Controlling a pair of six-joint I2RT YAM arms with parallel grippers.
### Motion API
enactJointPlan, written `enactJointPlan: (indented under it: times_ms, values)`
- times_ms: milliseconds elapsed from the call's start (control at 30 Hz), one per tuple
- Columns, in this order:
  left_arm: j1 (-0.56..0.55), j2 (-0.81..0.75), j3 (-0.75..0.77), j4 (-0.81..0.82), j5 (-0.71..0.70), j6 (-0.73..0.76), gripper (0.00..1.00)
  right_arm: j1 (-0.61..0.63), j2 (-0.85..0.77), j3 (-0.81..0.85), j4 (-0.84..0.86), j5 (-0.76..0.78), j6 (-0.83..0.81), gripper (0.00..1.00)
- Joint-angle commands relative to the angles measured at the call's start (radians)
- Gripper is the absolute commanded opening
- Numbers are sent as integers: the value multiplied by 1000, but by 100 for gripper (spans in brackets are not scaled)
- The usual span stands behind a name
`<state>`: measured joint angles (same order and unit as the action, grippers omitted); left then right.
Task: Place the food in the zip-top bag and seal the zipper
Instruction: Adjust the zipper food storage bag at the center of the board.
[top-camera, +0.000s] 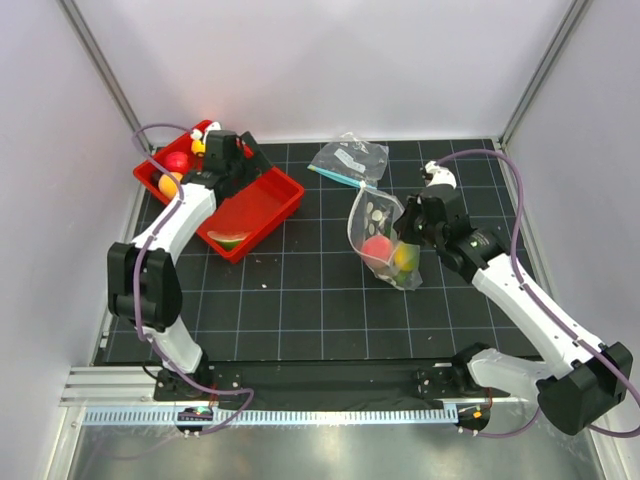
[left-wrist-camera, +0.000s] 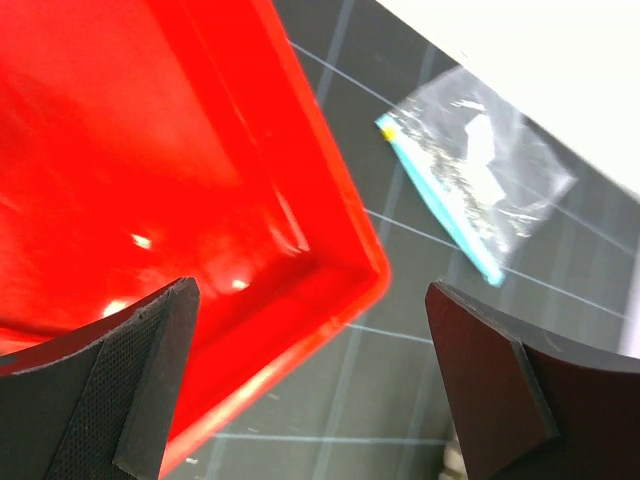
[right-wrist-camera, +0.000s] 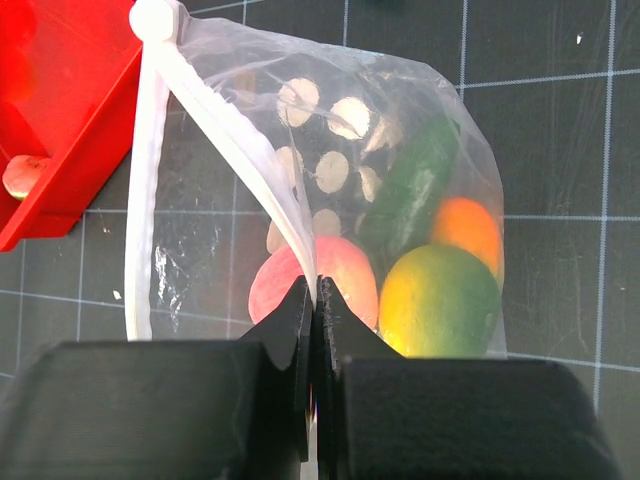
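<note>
Two right fingers (right-wrist-camera: 285, 335) clamp the zipper (right-wrist-camera: 230, 140) of the zip-top bag (right-wrist-camera: 400, 100); left fingers (left-wrist-camera: 130, 390) apart over the tray (left-wrist-camera: 150, 150).

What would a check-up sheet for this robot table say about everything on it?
Surface: black grid mat, no spills seen.
Job's things: zip-top bag held up with its mouth open, zipper not sealed; food inside it, more pieces in the red tray.
Clutter: small pouch with teal strip lying on the mat beyond the bag.
Grippers: left gripper open over the tray's corner, holding nothing; right gripper shut on the zipper.
Cables: purple cables loop off both arms.
Surroundings: white walls, metal rail along the near edge.
</note>
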<state>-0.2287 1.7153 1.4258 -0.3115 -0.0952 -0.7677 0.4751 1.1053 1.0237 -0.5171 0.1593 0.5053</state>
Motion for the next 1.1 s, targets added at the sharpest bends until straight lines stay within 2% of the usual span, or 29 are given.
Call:
enactJointPlan:
  times_ms: [0,100,267,400,533,600,700,933,1067]
  values:
    - [-6,-37,-42,49,159,-104,100,2,-42,-8,32,11,-46,1]
    - [-26,-90,-109,46,219,-75,97,2,-54,-14,23,-7,-70,1]
    - [-61,-281,-283,0,198,-33,98,2,-61,-16,8,-58,-80,1]
    - [-179,-425,-373,-8,169,2,98,2,-58,-24,14,-72,-79,1]
    - [-335,-499,-393,-11,33,-2,99,2,-45,-31,23,-112,-79,1]
    - [-417,-487,-383,-3,-20,-1,100,2,-41,-36,26,-127,-77,1]
    - [-474,-419,-338,11,-26,2,99,2,-42,-34,20,-133,-77,1]
    - [-558,-249,-194,58,-60,54,96,2,-45,-30,28,-139,-67,1]
    - [-574,-215,-200,172,-48,54,93,2,-36,-25,34,-144,-63,1]
